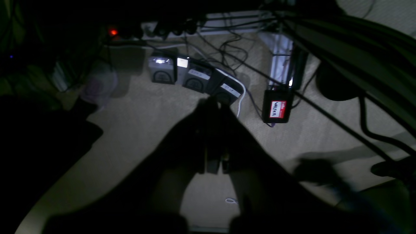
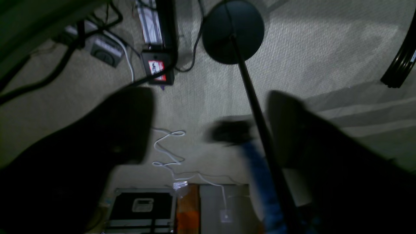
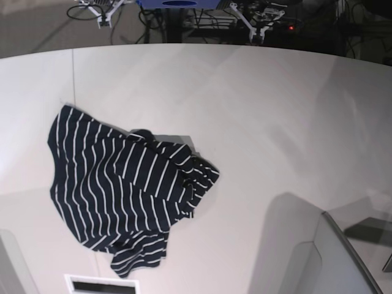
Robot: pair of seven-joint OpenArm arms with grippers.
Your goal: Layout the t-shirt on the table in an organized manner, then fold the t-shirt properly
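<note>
The t-shirt [image 3: 122, 190], dark with thin white stripes, lies crumpled on the left half of the white table [image 3: 275, 122], with a sleeve bunched toward the middle. Both grippers show at the top edge of the base view, beyond the table, and nothing touches the shirt. In the left wrist view my left gripper [image 1: 213, 104] is shut, its dark fingers pressed together with nothing between them, above carpeted floor. Over the same floor, the right wrist view has my right gripper [image 2: 211, 97] wide open and empty. Both wrist views miss the shirt and the table.
Below the grippers the carpet holds a row of foot pedals [image 1: 195, 78], a black box with a red label [image 1: 278, 109], loose cables, a round black stand base [image 2: 233, 31] and a case [image 2: 139, 208]. A grey arm part [image 3: 331, 257] rises at the table's near right.
</note>
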